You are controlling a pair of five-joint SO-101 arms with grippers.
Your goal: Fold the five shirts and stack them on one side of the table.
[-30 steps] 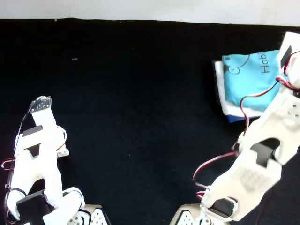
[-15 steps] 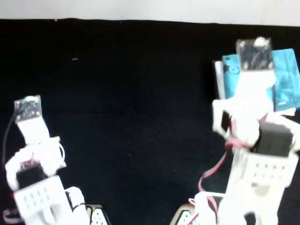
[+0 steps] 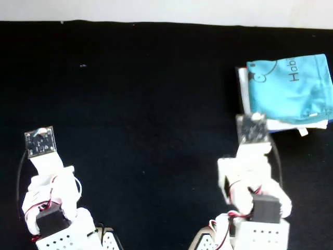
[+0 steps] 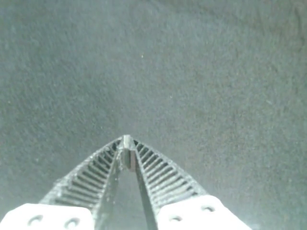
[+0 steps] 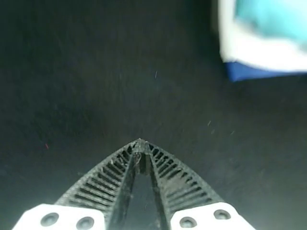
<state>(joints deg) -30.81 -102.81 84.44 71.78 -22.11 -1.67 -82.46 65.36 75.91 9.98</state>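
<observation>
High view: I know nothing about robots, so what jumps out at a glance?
The bright turquoise shirt topping a folded stack at the far right of the black table grabs the eye first. Then the two white arms at the near edge, left arm and right arm, each with its hand shut and empty: left hand, right hand.

A stack of folded shirts [image 3: 286, 99] lies on the far right part of the black table [image 3: 156, 88], with a turquoise shirt [image 3: 289, 86] on top and the edge of a white shirt [image 3: 285, 124] showing under it along the near side. The right arm [image 3: 252, 177] rises from the near edge of the table, and its upper end is close to the near left corner of the stack. The left arm [image 3: 49, 182] stands at the near left corner, well apart from the shirts.
</observation>
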